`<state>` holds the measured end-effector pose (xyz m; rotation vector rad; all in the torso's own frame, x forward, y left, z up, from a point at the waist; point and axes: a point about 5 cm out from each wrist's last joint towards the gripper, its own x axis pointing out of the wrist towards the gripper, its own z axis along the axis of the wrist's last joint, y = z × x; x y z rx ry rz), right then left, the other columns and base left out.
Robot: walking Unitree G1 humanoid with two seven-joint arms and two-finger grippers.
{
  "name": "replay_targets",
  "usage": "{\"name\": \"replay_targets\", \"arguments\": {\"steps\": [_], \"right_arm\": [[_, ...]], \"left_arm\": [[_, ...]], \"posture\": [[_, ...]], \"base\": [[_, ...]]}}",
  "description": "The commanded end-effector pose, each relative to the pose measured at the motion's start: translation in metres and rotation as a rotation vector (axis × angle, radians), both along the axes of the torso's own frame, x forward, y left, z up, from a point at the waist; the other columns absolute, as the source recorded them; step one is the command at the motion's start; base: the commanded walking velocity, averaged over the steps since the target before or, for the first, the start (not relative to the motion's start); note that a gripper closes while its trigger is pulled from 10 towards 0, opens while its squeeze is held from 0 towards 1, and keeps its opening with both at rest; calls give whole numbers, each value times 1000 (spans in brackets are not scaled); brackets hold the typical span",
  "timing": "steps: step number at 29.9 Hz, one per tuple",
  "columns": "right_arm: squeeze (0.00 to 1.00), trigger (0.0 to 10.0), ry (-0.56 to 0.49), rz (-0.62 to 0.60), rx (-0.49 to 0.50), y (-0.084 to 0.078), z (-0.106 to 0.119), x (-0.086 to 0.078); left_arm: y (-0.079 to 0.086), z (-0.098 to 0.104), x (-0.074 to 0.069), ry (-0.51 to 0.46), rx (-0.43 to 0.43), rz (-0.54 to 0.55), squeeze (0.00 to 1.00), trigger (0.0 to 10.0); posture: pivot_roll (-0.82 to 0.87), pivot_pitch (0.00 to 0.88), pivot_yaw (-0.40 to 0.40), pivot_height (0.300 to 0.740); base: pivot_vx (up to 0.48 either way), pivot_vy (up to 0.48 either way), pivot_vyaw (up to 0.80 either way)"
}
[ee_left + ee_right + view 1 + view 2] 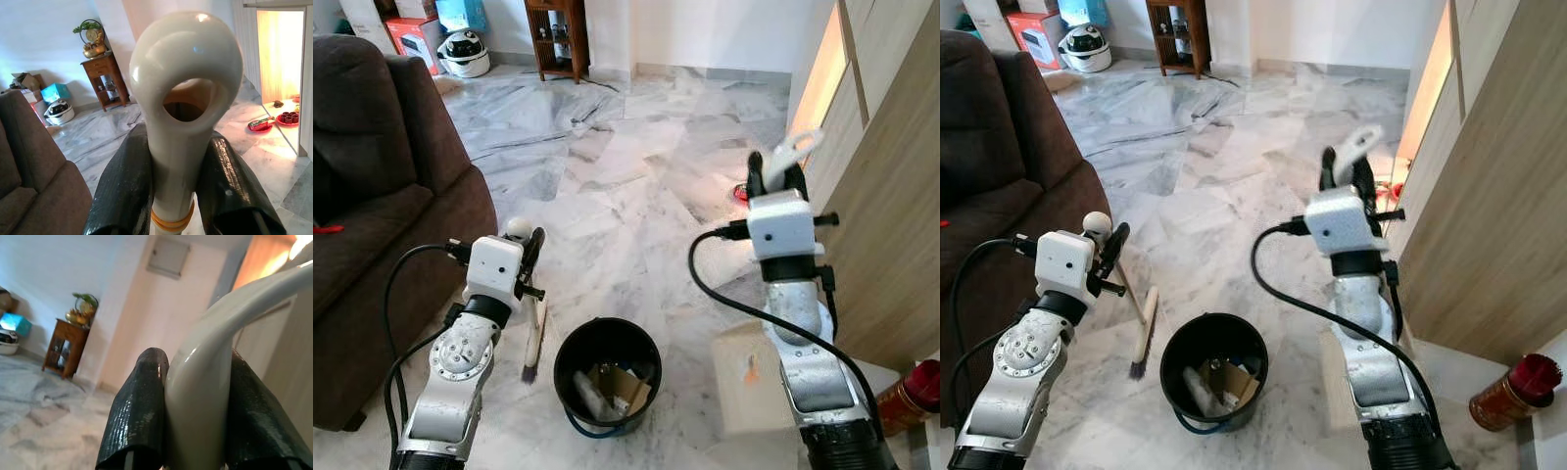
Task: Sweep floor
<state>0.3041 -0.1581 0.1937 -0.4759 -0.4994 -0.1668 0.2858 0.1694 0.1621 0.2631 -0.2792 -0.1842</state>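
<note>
My left gripper [530, 247] is shut on the white handle [186, 98] of a hand broom. The handle's looped end sticks up between the black fingers [124, 191]. The broom's bristles [532, 343] hang down to the marble floor, just left of a black bucket [560, 352] holding scraps of cardboard and paper. My right gripper [773, 178] is raised and shut on the curved white handle [205, 382] of a dustpan. The cream pan [744, 377] rests on the floor beside the bucket, partly hidden behind my right arm.
A brown sofa [382, 196] stands close on the left. Wooden cabinets [891, 215] line the right, with a red tin [911, 392] at their foot. A red plate [741, 191] lies on the floor ahead. A wooden side table [556, 34] and boxes stand far back.
</note>
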Motion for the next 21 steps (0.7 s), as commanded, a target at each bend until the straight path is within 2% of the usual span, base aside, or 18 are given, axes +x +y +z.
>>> {"name": "replay_targets", "arguments": {"steps": [1, 4, 8, 10, 11, 14, 21], "right_arm": [[0, 10000, -16, -2, -15, -2, -3, -1], [0, 10000, 5, -8, -16, -4, -13, -1], [0, 10000, 18, -15, -14, -6, -20, 0], [0, 10000, 41, -29, 22, -10, -27, 1], [0, 10000, 50, -29, 38, -10, -30, 2], [0, 10000, 58, -38, 46, -14, -35, 3], [0, 10000, 90, -47, 145, -20, -44, 5]], "left_arm": [[0, 4, -2, -25, 4, -7, 0, 10000], [1, 0, -4, 12, -72, -8, 0, 10000], [2, -4, -5, 45, -112, -9, 0, 10000], [10, -15, -6, 78, -126, 26, 0, 10000], [21, -22, -4, 97, -136, 79, 0, 10000], [30, -22, -4, 94, -139, 108, 0, 10000], [25, -25, -10, 115, -152, 81, 0, 10000]], "posture": [[4, 73, 59, 740], [7, 76, 60, 740], [8, 78, 62, 740], [7, 78, 62, 740], [0, 80, 58, 740], [4, 80, 57, 740], [6, 82, 51, 740]], "base": [[0, 0, 0], [0, 0, 0], [0, 0, 0], [0, 0, 0], [0, 0, 0], [0, 0, 0], [0, 0, 0]]}}
